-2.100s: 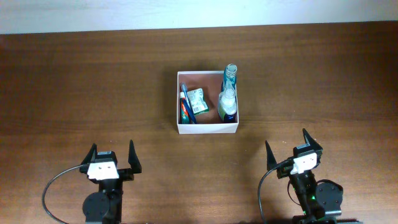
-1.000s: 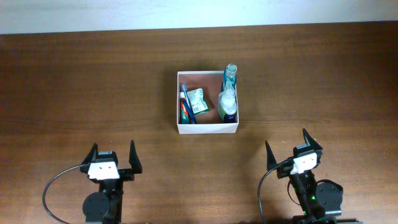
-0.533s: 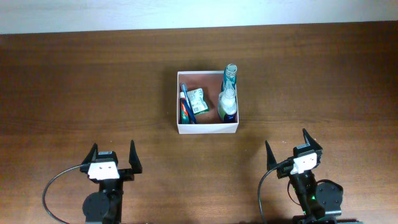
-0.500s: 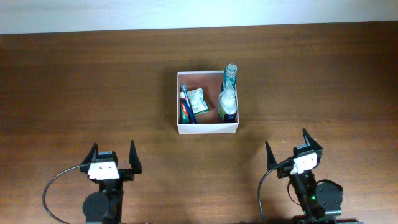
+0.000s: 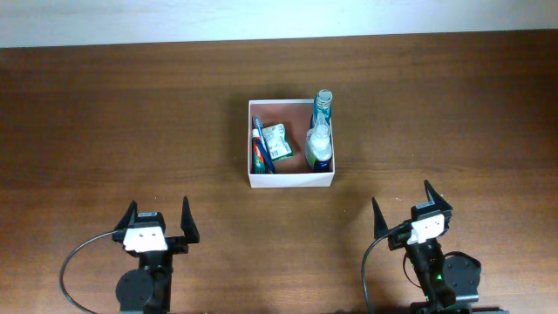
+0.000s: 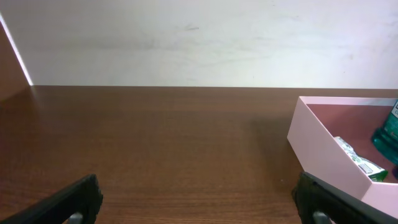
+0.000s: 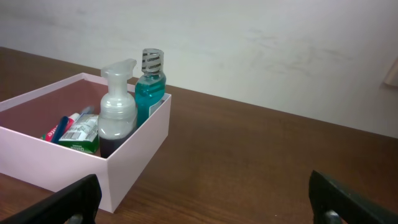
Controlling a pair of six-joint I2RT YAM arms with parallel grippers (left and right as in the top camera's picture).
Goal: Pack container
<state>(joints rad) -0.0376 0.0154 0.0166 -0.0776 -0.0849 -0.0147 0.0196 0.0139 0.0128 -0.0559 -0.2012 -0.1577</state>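
The container point(image 5: 290, 180), a square white-walled box with a reddish-brown inside, sits mid-table. Inside it, a teal bottle point(image 5: 323, 106) and a white pump bottle point(image 5: 319, 145) stand along the right wall. A green packet point(image 5: 278, 139) lies in the middle and a toothpaste tube with a toothbrush point(image 5: 260, 150) lies at the left. My left gripper point(image 5: 158, 210) is open and empty near the front edge, well left of the box. My right gripper point(image 5: 403, 205) is open and empty at the front right. The box's wall point(image 7: 134, 163) shows in the right wrist view, with the pump bottle point(image 7: 117, 118) and teal bottle point(image 7: 150, 84).
Dark wooden table point(image 5: 105, 122) all round the box. A pale wall point(image 6: 199, 37) runs behind the far edge. In the left wrist view the box's corner point(image 6: 323, 152) is at the right, beyond my open left gripper point(image 6: 200, 205).
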